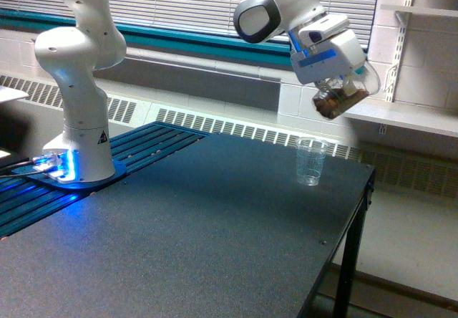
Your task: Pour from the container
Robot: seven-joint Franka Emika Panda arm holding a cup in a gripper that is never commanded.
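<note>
My gripper (342, 83) is shut on the container (345, 96), a clear rounded plastic jug with brown bits inside. It hangs tilted in the air at the upper right of the exterior view. Below it and a little toward the exterior view's left, a small clear ribbed cup (310, 161) stands upright on the dark table (215, 225). The jug is well above the cup and not touching it. My fingers are mostly hidden behind the jug.
The arm's white base (79, 117) stands on a blue-lit plate at the exterior view's left. The table edge (358, 210) drops off just right of the cup. A radiator grille and window blinds run behind; a white shelf (415, 121) sits at right.
</note>
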